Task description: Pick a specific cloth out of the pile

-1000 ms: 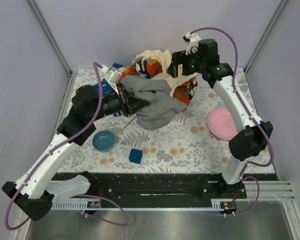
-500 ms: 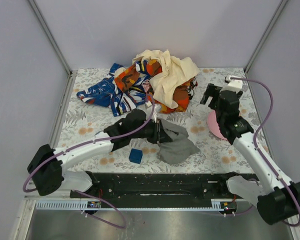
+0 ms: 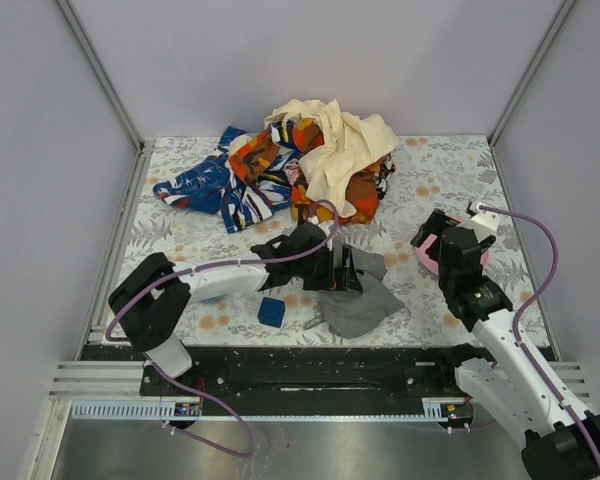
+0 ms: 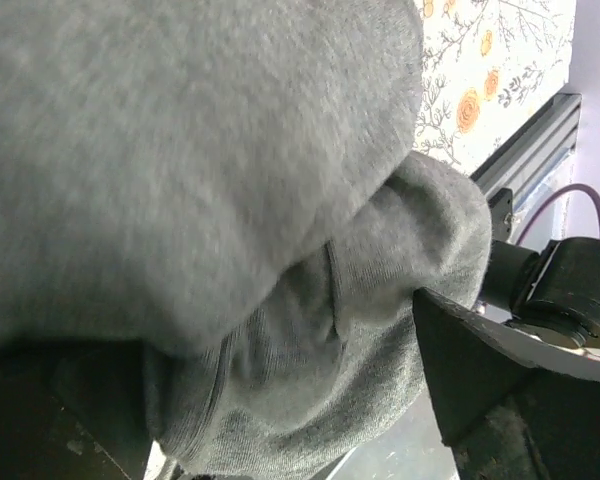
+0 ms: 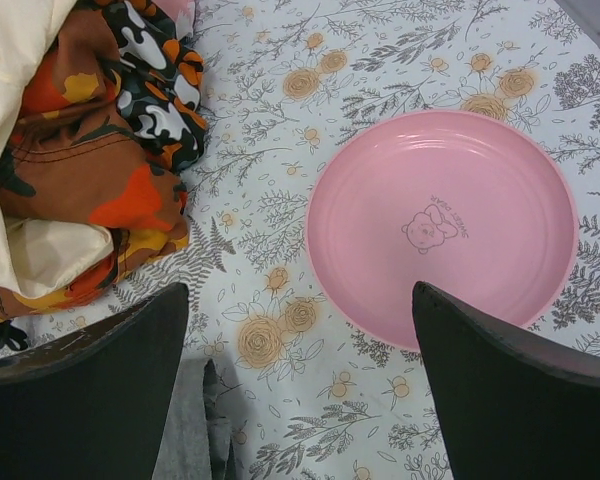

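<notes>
The floral table (image 3: 420, 190) carries the pile (image 3: 330, 160) of cloths at its far edge. A grey cloth (image 3: 365, 305), seemingly resting on it, and a blue block (image 3: 271, 311) lie toward the near edge. A pink plate (image 5: 445, 225) sits by the right edge.

place: lab test cell | signs: grey walls (image 3: 310, 60); metal posts (image 3: 98, 70) 11 and 1 o'clock; black rail (image 3: 310, 368) 6 o'clock
</notes>
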Available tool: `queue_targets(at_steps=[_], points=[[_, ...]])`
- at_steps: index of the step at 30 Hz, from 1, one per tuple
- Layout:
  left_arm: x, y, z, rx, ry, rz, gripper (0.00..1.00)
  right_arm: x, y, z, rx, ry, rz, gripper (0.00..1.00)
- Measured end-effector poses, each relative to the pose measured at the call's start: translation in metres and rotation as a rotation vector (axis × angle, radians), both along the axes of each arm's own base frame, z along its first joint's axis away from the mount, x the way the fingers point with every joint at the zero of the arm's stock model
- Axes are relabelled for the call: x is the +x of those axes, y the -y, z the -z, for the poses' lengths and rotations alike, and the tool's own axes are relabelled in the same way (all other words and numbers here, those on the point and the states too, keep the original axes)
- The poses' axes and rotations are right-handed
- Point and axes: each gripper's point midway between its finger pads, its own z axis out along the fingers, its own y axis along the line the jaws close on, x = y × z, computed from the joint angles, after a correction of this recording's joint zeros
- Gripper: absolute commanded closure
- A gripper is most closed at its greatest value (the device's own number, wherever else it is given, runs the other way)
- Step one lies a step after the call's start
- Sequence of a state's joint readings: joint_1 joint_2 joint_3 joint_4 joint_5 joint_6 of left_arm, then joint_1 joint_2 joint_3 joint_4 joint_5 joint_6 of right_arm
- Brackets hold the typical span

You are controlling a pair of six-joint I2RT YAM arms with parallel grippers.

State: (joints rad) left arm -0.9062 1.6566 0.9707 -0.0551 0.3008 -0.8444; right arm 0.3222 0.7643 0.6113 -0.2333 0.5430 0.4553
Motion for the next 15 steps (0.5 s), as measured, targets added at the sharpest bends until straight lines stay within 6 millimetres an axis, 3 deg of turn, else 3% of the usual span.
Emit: queue_targets(at_steps=[4, 6, 9, 11, 13, 15], points=[[0.011, -0.018, -0.024, 0.044, 0.111, -0.047, 0.01, -0.005, 0.000, -0.002, 0.008, 0.011, -0.005, 0.01], [0.021, -0.041, -0.059, 0.059, 0.228, -0.124, 0.01, -0.006, 0.000, -0.003, 0.008, 0.013, -0.013, 0.01], [0.041, -0.091, -0.138, 0.022, 0.456, -0.335, 0.01, -0.006, 0.000, 0.000, 0.001, -0.001, -0.015, 0.01], [0.052, -0.130, -0.177, -0.005, 0.555, -0.487, 0.01, -0.006, 0.000, 0.005, -0.006, -0.019, -0.016, 0.01], [0.065, -0.169, -0.197, 0.000, 0.604, -0.625, 0.01, -0.005, -0.001, 0.011, -0.016, -0.043, -0.016, 0.01], [0.079, -0.207, -0.199, 0.037, 0.622, -0.753, 0.01, -0.004, 0.000, 0.018, -0.027, -0.070, -0.016, 0.01]])
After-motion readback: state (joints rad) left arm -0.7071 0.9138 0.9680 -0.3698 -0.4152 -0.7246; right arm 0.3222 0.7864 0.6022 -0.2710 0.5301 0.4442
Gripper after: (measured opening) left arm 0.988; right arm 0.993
